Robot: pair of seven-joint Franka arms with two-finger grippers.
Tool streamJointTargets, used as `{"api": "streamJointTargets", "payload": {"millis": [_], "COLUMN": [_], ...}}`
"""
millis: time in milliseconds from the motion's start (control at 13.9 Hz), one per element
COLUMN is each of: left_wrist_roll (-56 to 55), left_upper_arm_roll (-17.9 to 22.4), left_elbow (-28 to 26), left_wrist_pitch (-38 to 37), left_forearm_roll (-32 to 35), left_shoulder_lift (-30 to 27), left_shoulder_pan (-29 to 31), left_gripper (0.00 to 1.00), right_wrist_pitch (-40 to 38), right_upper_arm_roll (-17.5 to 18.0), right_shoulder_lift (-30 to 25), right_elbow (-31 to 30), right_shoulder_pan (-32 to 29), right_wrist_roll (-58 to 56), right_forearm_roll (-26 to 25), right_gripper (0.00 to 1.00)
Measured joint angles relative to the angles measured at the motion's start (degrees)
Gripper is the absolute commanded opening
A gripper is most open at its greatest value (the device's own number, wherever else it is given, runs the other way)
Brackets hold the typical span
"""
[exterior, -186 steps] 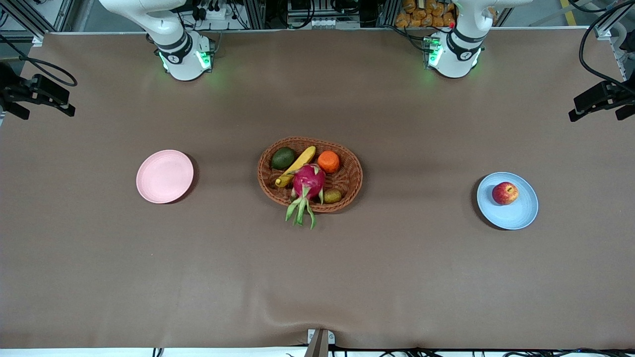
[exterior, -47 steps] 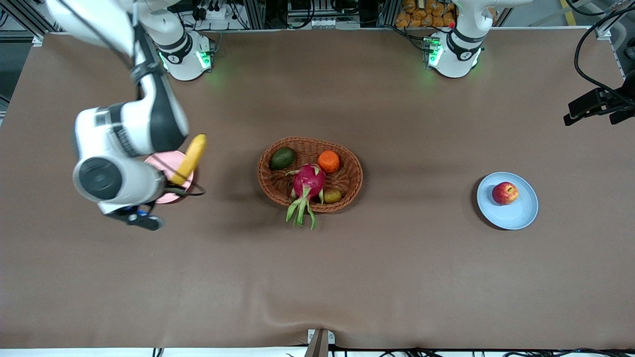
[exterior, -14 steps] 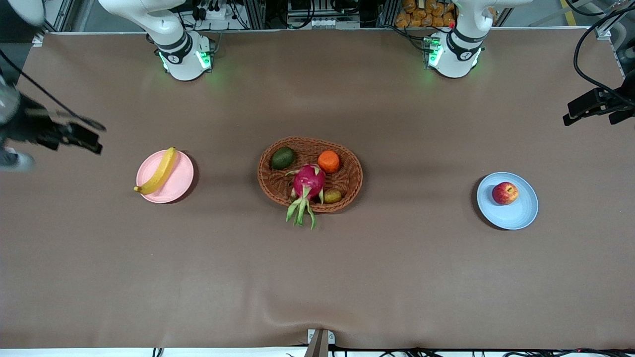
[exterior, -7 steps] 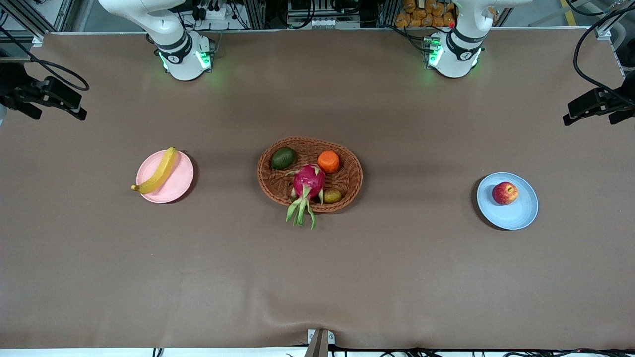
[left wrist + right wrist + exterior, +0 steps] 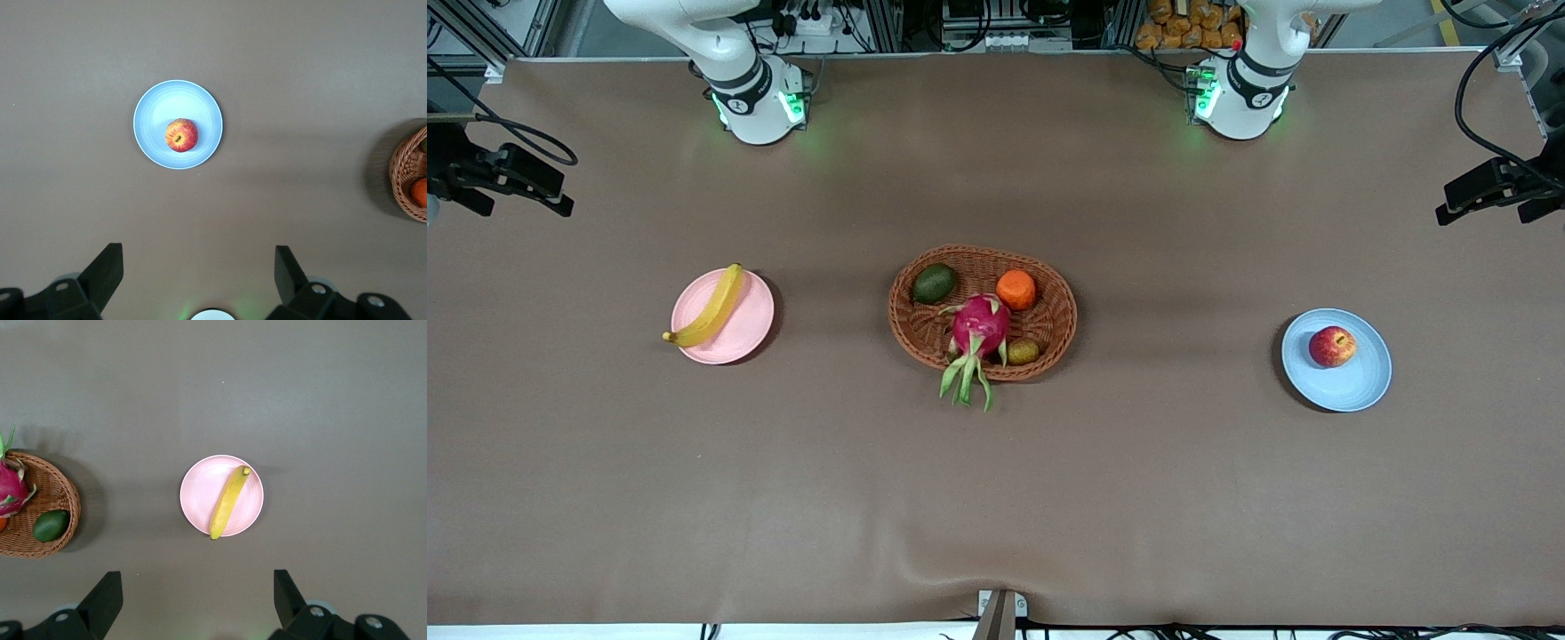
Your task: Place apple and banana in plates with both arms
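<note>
**Both fruits sat on their plates, arms pulled back high**

Nearest the front camera, the long green leaves of the dragon fruit (image 5: pixel 978 331) spilled over the rim of the wicker basket (image 5: pixel 1055 324) onto the brown table (image 5: pixel 996 498). Tucked beside it in the basket lay a small olive-brown fruit (image 5: pixel 1024 351), hard to name from here.

On about the same line, toward the left arm's end of the table, the apple (image 5: pixel 1332 346) rested inside the light blue plate (image 5: pixel 1356 382), stem dimple up in the left wrist view, sitting off-centre toward the arms' bases. Toward the right arm's end, the banana (image 5: pixel 708 308) lay slantwise across the pink plate (image 5: pixel 743 333), one tip poking out over the rim nearer the camera, the other reaching the rim farther from it.

A little farther from the camera in the basket: the orange (image 5: pixel 1016 289) and a dark green avocado (image 5: pixel 934 284), well apart.

Up in the air, the left gripper (image 5: pixel 199 273) hung high over the table near the blue plate, jaws spread wide with nothing between them, apple and plate plain to see through the gap. The right gripper (image 5: pixel 198 593) did the same over the pink plate's end of the table, fingers wide apart and empty, the banana in full view below. Both arms waited, their green-lit bases at the table's edge farthest from the camera.
</note>
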Motion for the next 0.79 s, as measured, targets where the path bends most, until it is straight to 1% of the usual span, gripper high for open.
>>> {"api": "streamJointTargets", "payload": {"millis": [794], "left_wrist_roll": [0.01], "left_upper_arm_roll": [0.0], "left_elbow": [0.0], "left_wrist_pitch": [0.0], "left_forearm_roll": [0.0], "left_shoulder_lift": [0.0], "left_shoulder_pan": [0.0], "left_gripper": [1.0], "right_wrist_pitch": [0.96], "right_upper_arm_roll": [-0.04], "right_shoulder_lift": [0.0], "right_elbow": [0.0], "right_shoulder_pan": [-0.12], "right_wrist_roll": [-0.05], "right_forearm_roll": [-1.01], "right_gripper": [1.0]}}
